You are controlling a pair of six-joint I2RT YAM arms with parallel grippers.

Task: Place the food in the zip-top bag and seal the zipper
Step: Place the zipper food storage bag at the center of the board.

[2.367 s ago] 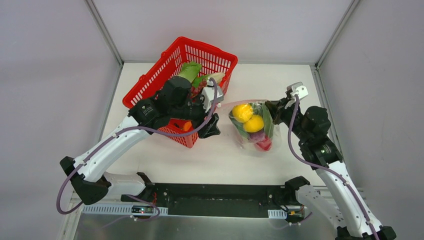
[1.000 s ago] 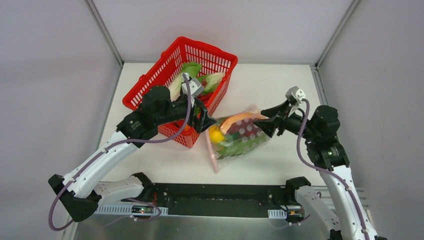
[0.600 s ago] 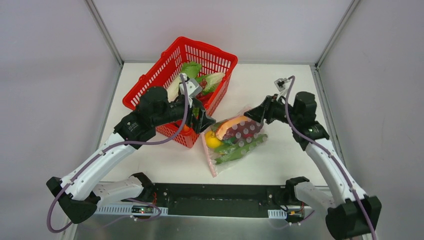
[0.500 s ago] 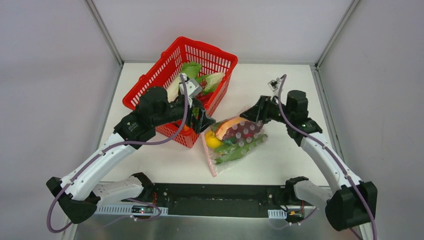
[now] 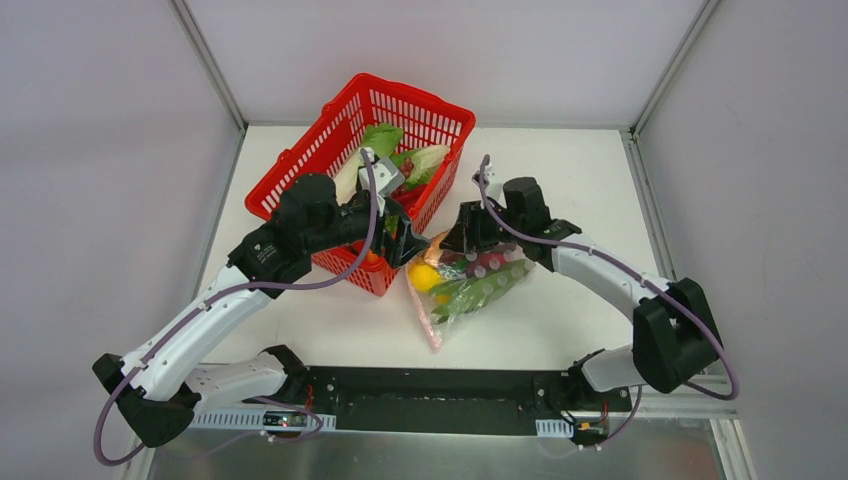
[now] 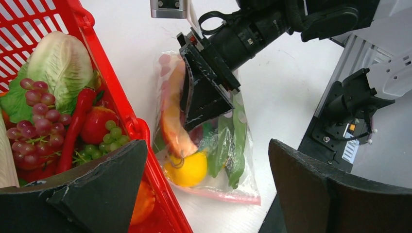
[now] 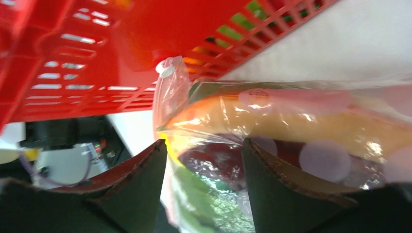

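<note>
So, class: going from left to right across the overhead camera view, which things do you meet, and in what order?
left arm's elbow → red basket → zip-top bag → right arm's elbow

The left arm and right arm have white link shells and black joint housings, each trailing a purple cable. The left gripper and right gripper have black wedge-shaped fingers with scuffed edges.
</note>
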